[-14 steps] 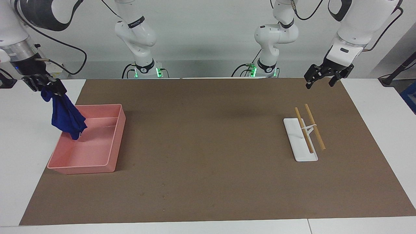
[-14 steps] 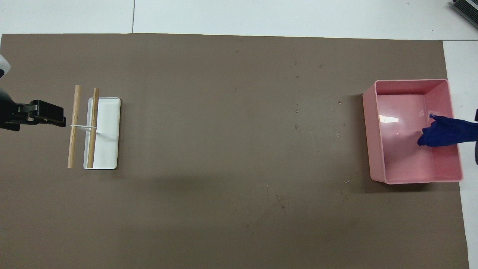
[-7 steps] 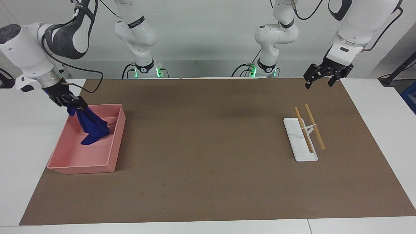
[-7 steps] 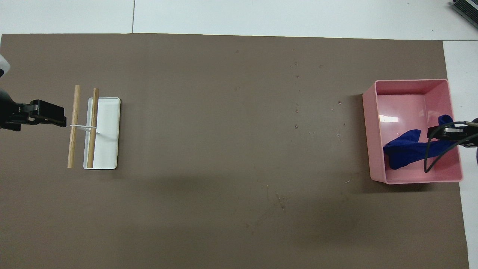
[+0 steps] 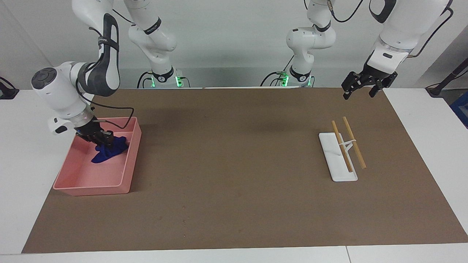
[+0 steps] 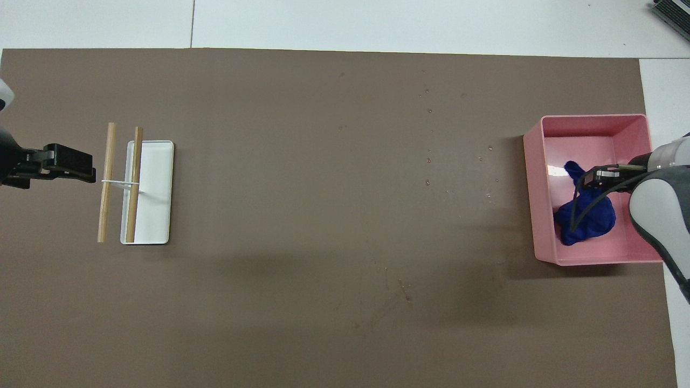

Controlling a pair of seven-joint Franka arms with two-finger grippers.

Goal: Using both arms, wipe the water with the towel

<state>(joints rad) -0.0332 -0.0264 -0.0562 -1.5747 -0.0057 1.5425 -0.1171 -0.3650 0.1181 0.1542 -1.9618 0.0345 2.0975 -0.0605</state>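
The deep-blue towel (image 5: 109,151) (image 6: 587,218) lies bunched on the floor of the pink bin (image 5: 91,189) (image 6: 531,188), at the right arm's end of the table. My right gripper (image 5: 100,140) (image 6: 598,180) reaches down into the bin and sits on top of the towel; its fingers are opening to let the cloth go. Small water drops (image 6: 428,160) dot the brown mat beside the bin, toward the table's middle. My left gripper (image 5: 359,93) (image 6: 81,164) hangs open and empty in the air over the mat at the left arm's end, where that arm waits.
A white tray (image 5: 338,171) (image 6: 159,188) lies on the mat at the left arm's end, with two wooden sticks (image 5: 354,144) (image 6: 108,178) tied by a white band across it. The brown mat (image 5: 234,164) covers most of the table.
My right arm has swung in and lowered the hanging towel into the pink bin, where it now lies bunched. The left arm has not moved.
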